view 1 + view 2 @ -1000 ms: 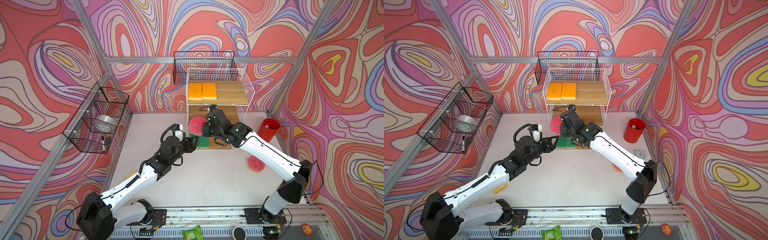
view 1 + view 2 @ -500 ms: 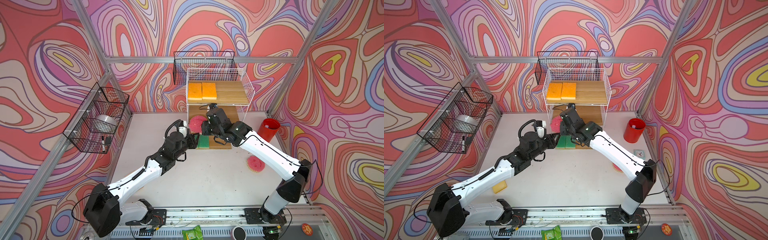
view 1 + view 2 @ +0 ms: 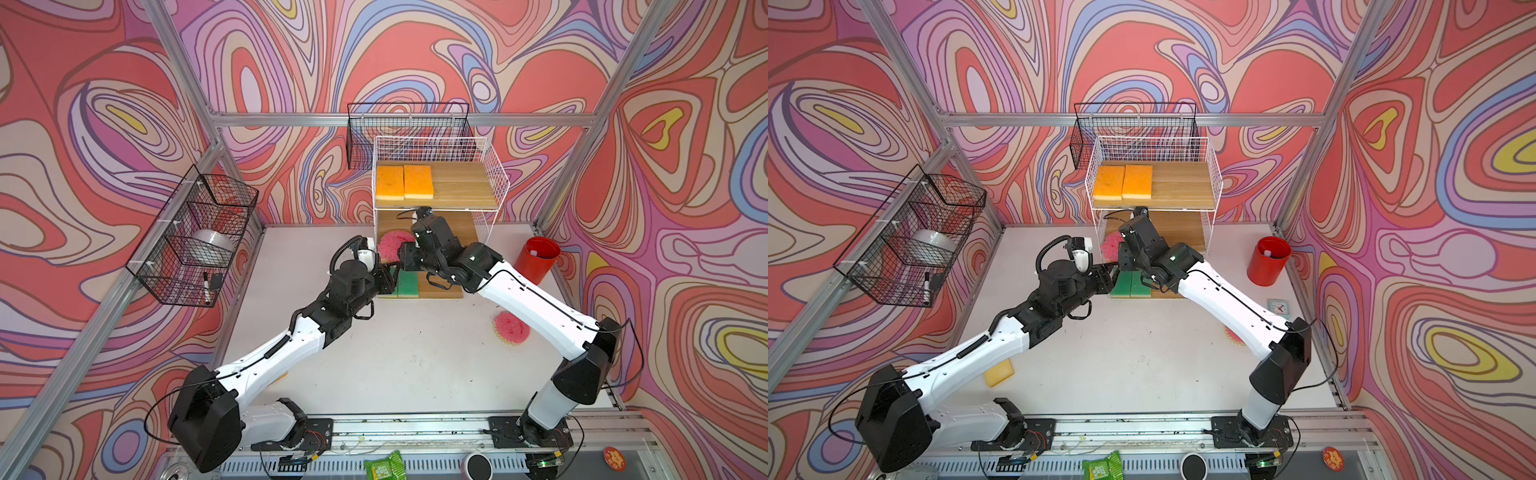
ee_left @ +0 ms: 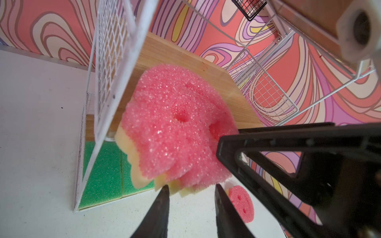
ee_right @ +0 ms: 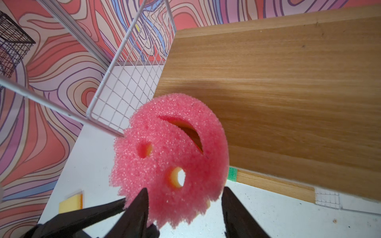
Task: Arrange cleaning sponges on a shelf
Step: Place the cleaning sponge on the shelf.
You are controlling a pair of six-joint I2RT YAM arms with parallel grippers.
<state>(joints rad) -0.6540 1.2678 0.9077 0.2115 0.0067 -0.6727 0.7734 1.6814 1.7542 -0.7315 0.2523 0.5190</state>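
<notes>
The left hand pinches the lower rim of the pink round sponge. Its dark fingertips appear closed on the scalloped yellow base, though contact is only at the very tips. The right hand is released: its fingers stand spread either side of the same sponge, with a sliver of gap at one. I read this as a handover, one hand securing the sponge so the other can let go without it tipping.

The sponge is tilted on edge at the front corner of the shelf's middle board nearest the left arm, just beside the white mesh side. I cannot tell whether it rests on the board. It is coarse, open-celled foam, glittery pink over soft yellow, with two punched eye holes and a curved mouth slit. It should squash readily, so a rim grip is probably loose.

Two green sponges lie flat side by side at the lowest board's left end. Two orange sponges lie likewise on the top board, grouped by colour. On the table, a second pink sponge waits near the right edge and a yellow-faced sponge near the left.
</notes>
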